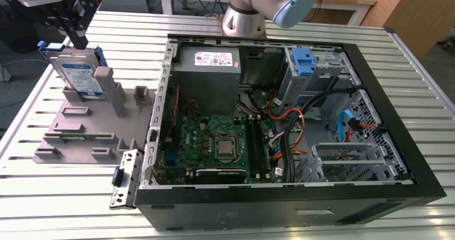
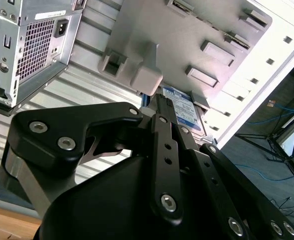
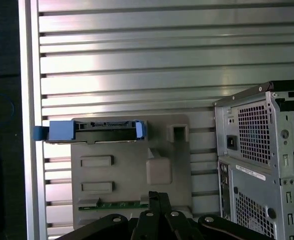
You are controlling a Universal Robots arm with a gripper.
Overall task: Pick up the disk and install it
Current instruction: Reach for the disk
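Slatted aluminium table (image 1: 64,197) in the exterior view, with desks and cables behind it. An open PC case (image 1: 398,160) lies on its side mid-table, motherboard (image 1: 213,138) exposed, grey power supply (image 1: 210,64) at the far wall, blue latch (image 1: 304,61) on the drive bay. The arm base (image 1: 245,16) stands behind the case. A grey fixture tray (image 1: 78,128) sits on the exterior view's left. The disk (image 1: 78,72) stands upright on it in its blue carrier, with a grey post (image 1: 106,85) just beside it. The black gripper (image 1: 78,40) hangs right above the disk's top edge with its fingers drawn together. Whether they touch the disk can't be told from here.

Second wrist view: the gripper (image 2: 161,102) linkage is up close, finger bars side by side with nothing between them. The disk (image 2: 187,112) shows its label face just past the tips, on the fixture tray (image 2: 187,40). The PC case (image 2: 31,40) rear grille is nearby.

First wrist view: the disk (image 3: 104,131) is seen edge-on at one end of the fixture tray (image 3: 121,175), apart from the fingertips. The gripper (image 3: 157,196) is closed and empty over the tray. The PC case (image 3: 257,150) sits beside the tray on the table (image 3: 136,60).
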